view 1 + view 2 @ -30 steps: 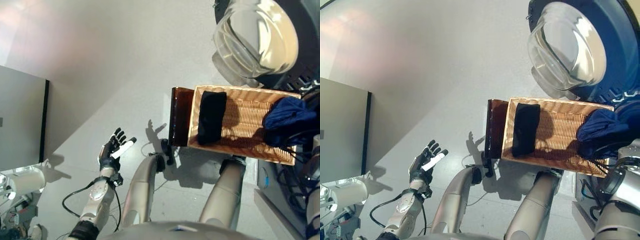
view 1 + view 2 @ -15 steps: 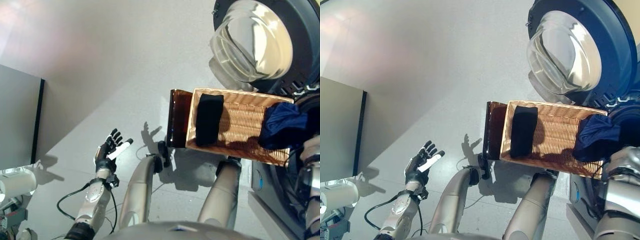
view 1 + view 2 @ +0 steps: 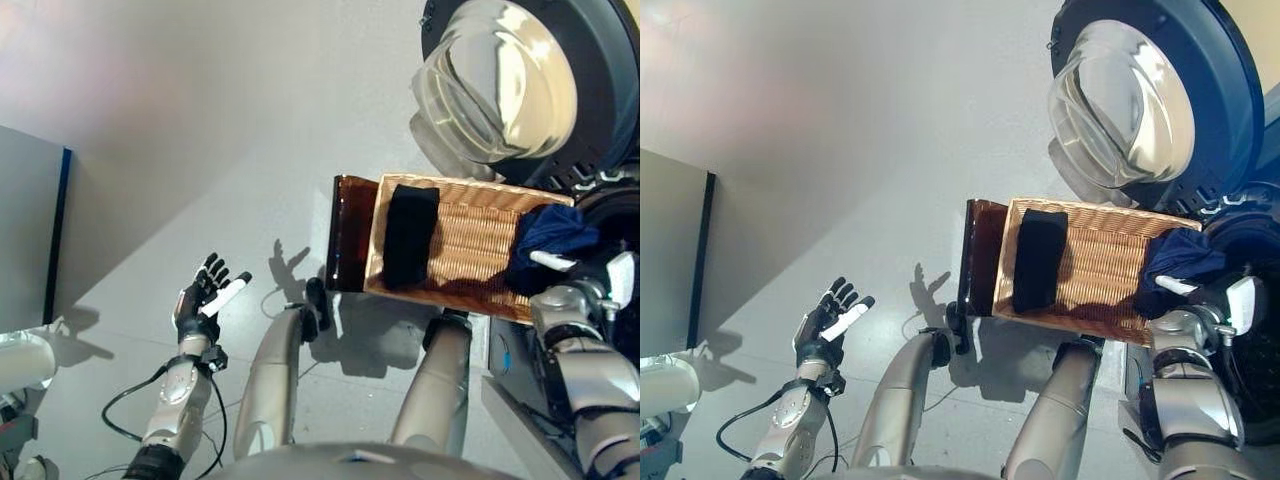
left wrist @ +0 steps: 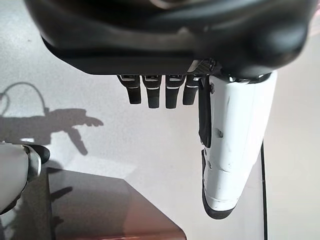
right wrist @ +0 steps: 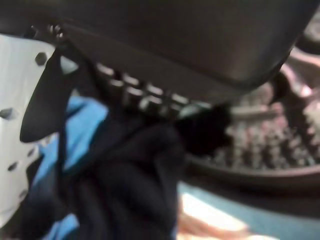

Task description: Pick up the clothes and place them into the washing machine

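Basket [image 3: 470,245] on a stand [image 3: 347,232], near the washer door [image 3: 495,75]. In the basket: folded cloth [image 3: 410,235] at left, bunched garment [image 3: 548,238] at right, under the right hand [image 3: 562,290]. Left hand [image 3: 200,300] far left, over the floor [image 3: 200,120].

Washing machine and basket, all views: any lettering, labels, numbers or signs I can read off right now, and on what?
None can be read.
Washing machine: pale marks on the dark front below the door, too small to make out.
Wicker basket, black garment and navy garment in the right hand: no print shows.
Left hand: no lettering.
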Controlling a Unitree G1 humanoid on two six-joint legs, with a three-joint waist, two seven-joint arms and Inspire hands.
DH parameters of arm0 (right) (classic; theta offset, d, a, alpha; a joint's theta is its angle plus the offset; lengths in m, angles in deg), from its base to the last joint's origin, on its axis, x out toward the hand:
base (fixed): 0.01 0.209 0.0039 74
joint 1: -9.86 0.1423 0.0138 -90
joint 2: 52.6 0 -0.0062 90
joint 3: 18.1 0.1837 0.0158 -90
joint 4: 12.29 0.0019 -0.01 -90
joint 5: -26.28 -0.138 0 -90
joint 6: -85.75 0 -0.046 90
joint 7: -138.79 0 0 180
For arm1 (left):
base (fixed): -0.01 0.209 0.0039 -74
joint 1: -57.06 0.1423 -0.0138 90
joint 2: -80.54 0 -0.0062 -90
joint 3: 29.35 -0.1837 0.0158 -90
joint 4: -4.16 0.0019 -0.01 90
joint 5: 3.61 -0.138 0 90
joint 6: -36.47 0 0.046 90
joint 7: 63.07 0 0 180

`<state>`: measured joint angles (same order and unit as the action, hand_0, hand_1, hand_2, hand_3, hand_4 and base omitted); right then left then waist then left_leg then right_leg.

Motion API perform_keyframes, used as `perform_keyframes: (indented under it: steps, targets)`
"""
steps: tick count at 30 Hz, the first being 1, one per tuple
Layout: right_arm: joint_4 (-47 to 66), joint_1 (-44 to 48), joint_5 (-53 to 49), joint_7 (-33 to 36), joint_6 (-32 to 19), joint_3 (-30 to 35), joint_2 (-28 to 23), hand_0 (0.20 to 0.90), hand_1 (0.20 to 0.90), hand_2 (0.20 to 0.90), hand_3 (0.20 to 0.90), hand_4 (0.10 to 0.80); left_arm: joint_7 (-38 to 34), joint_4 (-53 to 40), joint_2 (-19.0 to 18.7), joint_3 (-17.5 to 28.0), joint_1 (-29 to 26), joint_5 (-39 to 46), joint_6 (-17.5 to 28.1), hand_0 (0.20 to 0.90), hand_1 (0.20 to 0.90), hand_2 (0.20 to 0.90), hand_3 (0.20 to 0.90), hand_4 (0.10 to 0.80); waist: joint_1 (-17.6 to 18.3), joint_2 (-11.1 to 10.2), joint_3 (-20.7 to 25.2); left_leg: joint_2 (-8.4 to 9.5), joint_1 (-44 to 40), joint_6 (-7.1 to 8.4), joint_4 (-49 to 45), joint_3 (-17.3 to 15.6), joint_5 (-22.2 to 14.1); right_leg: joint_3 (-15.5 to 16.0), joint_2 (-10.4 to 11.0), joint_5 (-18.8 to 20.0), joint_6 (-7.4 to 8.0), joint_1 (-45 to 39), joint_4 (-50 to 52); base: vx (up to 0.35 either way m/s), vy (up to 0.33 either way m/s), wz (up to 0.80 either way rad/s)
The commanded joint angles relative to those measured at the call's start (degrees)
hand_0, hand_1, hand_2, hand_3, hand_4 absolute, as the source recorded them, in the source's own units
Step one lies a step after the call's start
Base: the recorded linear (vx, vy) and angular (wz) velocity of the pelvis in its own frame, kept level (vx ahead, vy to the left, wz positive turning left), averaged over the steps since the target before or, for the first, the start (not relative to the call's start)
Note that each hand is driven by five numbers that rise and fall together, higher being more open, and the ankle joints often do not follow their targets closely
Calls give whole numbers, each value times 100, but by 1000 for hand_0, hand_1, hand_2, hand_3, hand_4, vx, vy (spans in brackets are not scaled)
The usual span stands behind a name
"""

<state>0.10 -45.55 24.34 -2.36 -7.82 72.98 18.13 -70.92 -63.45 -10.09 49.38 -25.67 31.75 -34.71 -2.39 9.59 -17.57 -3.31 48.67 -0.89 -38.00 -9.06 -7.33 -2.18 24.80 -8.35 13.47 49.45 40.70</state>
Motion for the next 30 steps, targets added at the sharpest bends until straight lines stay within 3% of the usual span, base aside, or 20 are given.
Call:
perform_keyframes:
  steps: [1,11,12,15,16,17,19,20,23,24,25,26,27,28,30]
  targets:
    - [-80,-15,437,404,136,-336,-400,900,900,900,900,800,-166,-243,-176,628,25,-137,534,900,900,900,900,800,11,10,140,-342,-318,636,-293,341,-492,-288,-153,845,-356,0,-651,0,0,0]
    - [-1050,281,1572,-41,960,-1053,-841,900,900,900,900,800,140,-639,-344,522,112,-51,435,900,900,900,900,800,-188,110,161,-283,-204,605,-364,350,-485,-282,-86,855,-329,84,-592,8,-1,0]
    - [-1079,265,1594,-77,984,-1040,-901,900,900,900,900,800,160,-678,-366,522,123,-53,427,900,900,900,900,800,-222,142,171,-306,-238,644,-451,382,-691,-291,-93,640,-288,67,-453,84,-21,4]
    - [-1138,285,1758,-215,1089,-1102,-1042,900,900,900,900,800,190,-757,-401,528,124,-2,410,900,900,900,900,800,-237,160,168,-283,-186,645,-424,397,-656,-320,-62,650,-282,122,-433,-14,-9,11]
    - [-1133,290,1758,-216,1088,-1098,-1046,900,900,900,900,800,189,-763,-400,531,118,-2,410,900,900,900,900,800,-213,145,151,-250,-124,602,-348,364,-445,-314,-40,870,-318,154,-566,2,17,11]
    - [-1137,311,1867,-267,1133,-1173,-1056,900,900,900,900,800,210,-809,-391,518,157,-13,398,900,900,900,900,800,-264,163,163,-278,-183,643,-412,377,-646,-326,-77,656,-292,157,-424,-94,25,7]
    - [-1152,381,1971,-325,1172,-1250,-1046,900,900,900,900,800,212,-847,-381,509,158,-23,390,900,900,900,900,800,-276,151,144,-254,-113,590,-313,344,-428,-316,-61,886,-331,205,-564,0,0,0]
    - [-1150,417,2067,-362,1218,-1348,-1028,900,900,900,900,800,207,-850,-385,509,159,-34,377,900,900,900,900,800,-310,154,163,-284,-171,627,-382,373,-640,-320,-90,671,-298,187,-433,103,-6,-2]
    - [-1155,485,2170,-390,1271,-1421,-1009,200,200,200,200,300,182,-898,-395,538,126,-75,367,900,900,900,900,800,-306,153,177,-273,-144,613,-392,363,-654,-341,-91,680,-293,253,-408,3,2,-1]
    - [-1149,490,2170,-389,1271,-1418,-1012,200,200,200,200,300,181,-903,-393,542,120,-75,368,900,900,900,900,800,-281,139,160,-242,-81,568,-317,329,-444,-336,-70,900,-329,286,-542,0,0,0]
    - [-1227,495,2234,-441,1343,-1432,-994,200,200,200,200,300,185,-947,-393,561,146,-91,352,900,900,900,900,800,-318,162,196,-273,-111,608,-416,374,-659,-336,-73,672,-292,276,-381,-92,5,1]
    - [-1237,520,2228,-445,1356,-1417,-996,200,200,200,200,300,184,-955,-384,578,147,-84,341,900,900,900,900,800,-297,150,189,-239,-35,561,-354,345,-456,-336,-53,887,-330,315,-511,0,0,0]
    - [-1243,523,2232,-446,1369,-1409,-992,200,200,200,200,300,179,-967,-376,590,155,-80,333,900,900,900,900,800,-294,149,193,-235,-35,555,-350,344,-460,-335,-51,892,-329,328,-506,0,0,0]
    - [-1246,508,2234,-450,1374,-1414,-975,200,200,200,200,300,179,-976,-374,593,170,-84,327,900,900,900,900,800,-317,169,212,-267,-94,596,-441,377,-689,-345,-75,659,-294,308,-347,106,-5,4]
    - [-1241,505,2227,-445,1382,-1391,-951,200,200,200,200,300,180,-991,-371,622,194,-106,311,900,900,900,900,800,-310,164,216,-257,-87,589,-424,375,-672,-349,-76,675,-294,321,-358,54,-2,2]
